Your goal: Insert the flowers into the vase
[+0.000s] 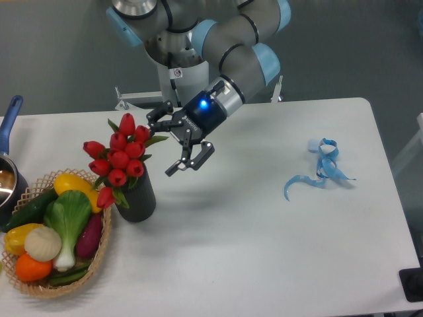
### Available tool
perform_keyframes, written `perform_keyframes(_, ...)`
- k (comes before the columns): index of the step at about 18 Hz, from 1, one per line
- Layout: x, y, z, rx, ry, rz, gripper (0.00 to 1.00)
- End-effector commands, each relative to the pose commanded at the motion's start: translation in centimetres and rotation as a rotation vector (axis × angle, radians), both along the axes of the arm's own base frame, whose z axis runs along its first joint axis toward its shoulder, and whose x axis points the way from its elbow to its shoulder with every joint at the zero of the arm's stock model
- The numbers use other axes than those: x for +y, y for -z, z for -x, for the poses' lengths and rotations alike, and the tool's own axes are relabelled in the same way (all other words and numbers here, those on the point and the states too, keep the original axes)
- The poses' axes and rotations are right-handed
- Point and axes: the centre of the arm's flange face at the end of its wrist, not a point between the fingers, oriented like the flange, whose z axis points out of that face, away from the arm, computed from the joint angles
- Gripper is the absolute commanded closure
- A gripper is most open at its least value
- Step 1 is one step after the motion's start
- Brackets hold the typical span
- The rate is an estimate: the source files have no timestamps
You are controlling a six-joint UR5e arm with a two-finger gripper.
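White table point(264, 224) against a grey wall; at its left, the dark vase point(137, 197) stands upright just beside a wicker basket point(99, 254) of vegetables, with the flowers point(121, 157) set in its mouth, stems hidden inside. The gripper point(168, 140) hangs to the right of the blooms, fingers spread, holding nothing. A curly blue ribbon point(320, 166) lies well apart at right; a blue-handled pot point(8, 173) is cut off by the left edge.

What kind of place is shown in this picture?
Probably a robotics lab set up for tabletop tests: a plain white table before a bare grey wall, a grey-and-blue robot arm with a black pincer, and props such as a wicker basket of toy vegetables.
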Motion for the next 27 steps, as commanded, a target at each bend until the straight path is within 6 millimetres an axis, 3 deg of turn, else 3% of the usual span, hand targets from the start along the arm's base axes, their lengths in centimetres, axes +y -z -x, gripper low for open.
perform_keyframes(2, -1.0, -1.0, -0.7, 0.055, -0.02, 0.039, 0.0)
perform_keyframes(7, -3.2, -3.0, -0.4, 0.163, -0.086, 0.118, 0.0)
perform_keyframes(9, -4.2, -3.6, 0.8, 0.179, -0.12, 0.114, 0.0)
perform_keyframes(13, -8.0, -6.4, 7.8, 0.233, -0.262, 0.118, 0.0)
perform_keyframes(16, -11.5, -6.0, 13.9, 0.259, -0.371, 0.223, 0.0)
perform_keyframes(21, -13.7, -2.4, 22.5, 0.238, -0.437, 0.382, 0.0)
perform_keyframes(24, -14.2, 0.0, 25.0, 0.232, -0.462, 0.526, 0.0)
perform_keyframes(27, -12.6, 2.7, 26.7, 0.236, -0.485, 0.744, 0.0)
